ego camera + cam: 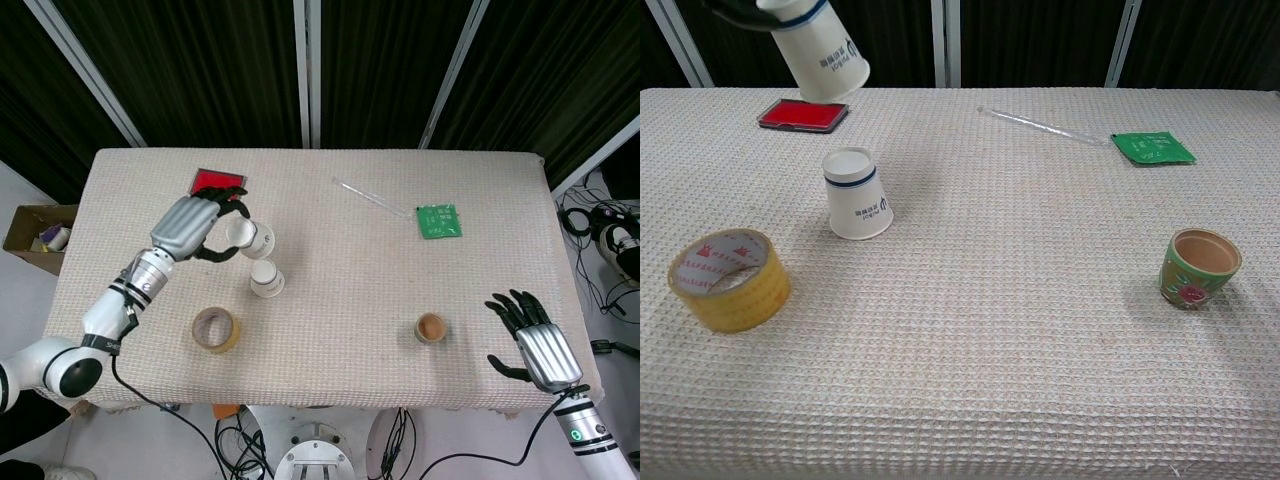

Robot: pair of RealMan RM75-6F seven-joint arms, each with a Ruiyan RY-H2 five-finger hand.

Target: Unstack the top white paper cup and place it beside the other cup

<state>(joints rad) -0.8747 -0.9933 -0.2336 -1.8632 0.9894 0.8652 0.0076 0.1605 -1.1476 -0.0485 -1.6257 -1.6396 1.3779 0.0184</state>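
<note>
Left hand [190, 225] grips a white paper cup with a blue rim band [249, 237], fingers wrapped around its body, cup lifted clear of the table and tilted, its mouth facing away from the palm. In the chest view this lifted cup [820, 50] hangs at the top left, well above the cloth, with only dark fingertips showing at its upper edge. The second white paper cup [267, 279] stands upside down on the beige woven table [340, 300], just below and slightly right of the left hand, apart from the held cup; the chest view shows it [855, 195] mouth-down with printed text on its side.

Flat red rectangular pad in a dark frame [217, 181] lies just beyond the left hand, partly covered by its fingers. Yellow roll of packing tape [216, 330] lies flat on the table, near the left forearm, on the robot's side of the inverted cup.

Right hand [535, 335] rests at the near right edge of the table, fingers spread apart, holding nothing. Small green painted ceramic pot [431, 328] sits near it, toward the left hand, not touching. Green foil packet [438, 220] and a thin clear plastic rod [372, 198] lie farther out, well apart from both hands.
</note>
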